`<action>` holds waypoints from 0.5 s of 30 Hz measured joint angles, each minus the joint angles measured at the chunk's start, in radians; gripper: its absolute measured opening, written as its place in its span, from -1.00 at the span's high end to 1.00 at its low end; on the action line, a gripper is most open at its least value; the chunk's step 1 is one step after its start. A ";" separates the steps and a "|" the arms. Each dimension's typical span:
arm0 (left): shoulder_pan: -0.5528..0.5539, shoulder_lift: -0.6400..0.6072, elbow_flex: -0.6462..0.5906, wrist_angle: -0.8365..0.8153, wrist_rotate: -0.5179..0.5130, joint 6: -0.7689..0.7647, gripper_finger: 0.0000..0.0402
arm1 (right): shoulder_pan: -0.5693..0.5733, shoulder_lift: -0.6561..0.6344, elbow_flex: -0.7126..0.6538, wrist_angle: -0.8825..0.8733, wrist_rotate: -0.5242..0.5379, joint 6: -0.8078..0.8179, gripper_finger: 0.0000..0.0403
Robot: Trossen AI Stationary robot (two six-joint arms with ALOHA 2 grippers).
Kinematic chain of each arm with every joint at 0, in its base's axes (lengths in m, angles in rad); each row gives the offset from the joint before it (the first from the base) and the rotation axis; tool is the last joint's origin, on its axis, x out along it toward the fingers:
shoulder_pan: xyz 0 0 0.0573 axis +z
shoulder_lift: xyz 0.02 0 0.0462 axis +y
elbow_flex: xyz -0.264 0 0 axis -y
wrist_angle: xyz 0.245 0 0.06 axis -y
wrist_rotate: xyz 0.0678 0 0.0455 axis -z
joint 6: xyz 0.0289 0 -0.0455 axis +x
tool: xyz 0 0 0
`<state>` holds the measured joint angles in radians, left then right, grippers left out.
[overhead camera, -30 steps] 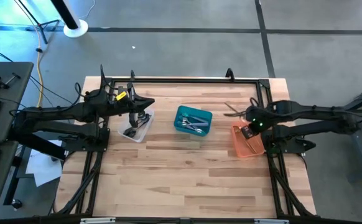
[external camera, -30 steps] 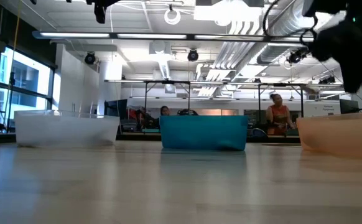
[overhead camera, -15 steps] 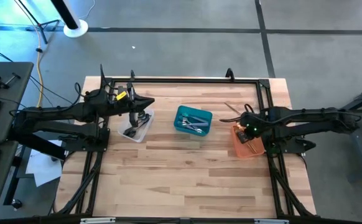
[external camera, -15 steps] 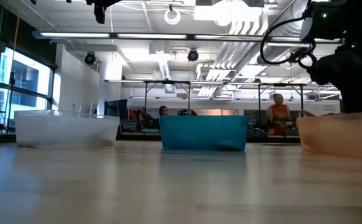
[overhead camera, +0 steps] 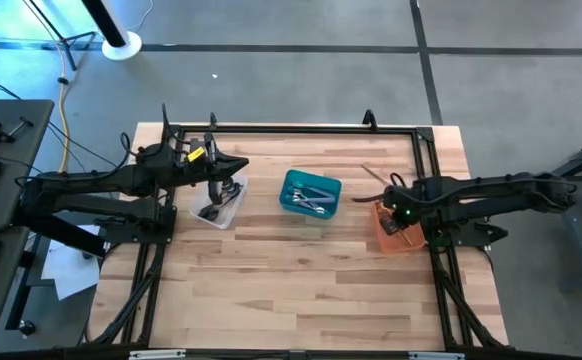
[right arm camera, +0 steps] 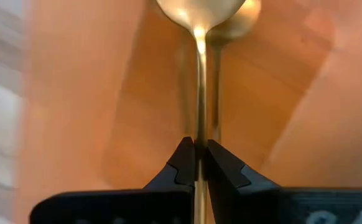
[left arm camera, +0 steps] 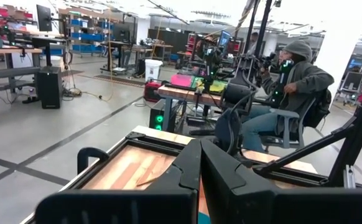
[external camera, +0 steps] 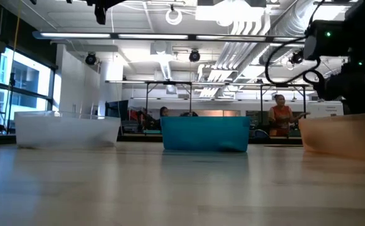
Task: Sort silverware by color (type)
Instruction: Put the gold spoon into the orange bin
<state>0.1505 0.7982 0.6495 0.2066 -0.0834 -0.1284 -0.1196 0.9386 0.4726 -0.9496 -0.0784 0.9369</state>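
The right gripper (right arm camera: 198,163), clenched on the handle of a gold spoon (right arm camera: 199,15), has been lowered into the orange bin (overhead camera: 395,231), so the spoon is judged near release, while the closed, empty left gripper (left arm camera: 200,163) is kept above the clear bin (overhead camera: 218,203).

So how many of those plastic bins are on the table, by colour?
Clear bin: 1
Teal bin: 1
Orange bin: 1
Total: 3
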 joint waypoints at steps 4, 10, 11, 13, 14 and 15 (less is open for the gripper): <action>0.000 0.000 0.000 0.000 0.000 0.000 1.00 | 0.000 0.000 -0.064 0.051 0.003 0.052 0.98; 0.000 0.000 0.000 0.000 0.000 -0.001 1.00 | 0.000 -0.004 -0.089 0.073 0.007 0.077 0.96; 0.000 0.000 0.000 0.000 0.000 -0.004 1.00 | 0.000 -0.004 -0.090 0.073 0.007 0.078 0.93; 0.000 0.000 0.000 0.000 0.000 -0.017 1.00 | 0.000 -0.003 -0.090 0.073 0.007 0.078 0.86; 0.000 0.000 0.000 0.000 0.000 -0.020 1.00 | 0.000 -0.003 -0.091 0.074 0.006 0.078 0.82; 0.000 0.000 0.000 0.000 0.000 -0.024 1.00 | 0.000 -0.003 -0.091 0.075 0.006 0.078 0.79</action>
<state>0.1505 0.7982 0.6495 0.2066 -0.0837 -0.1523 -0.1196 0.9352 0.3820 -0.8745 -0.0723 1.0145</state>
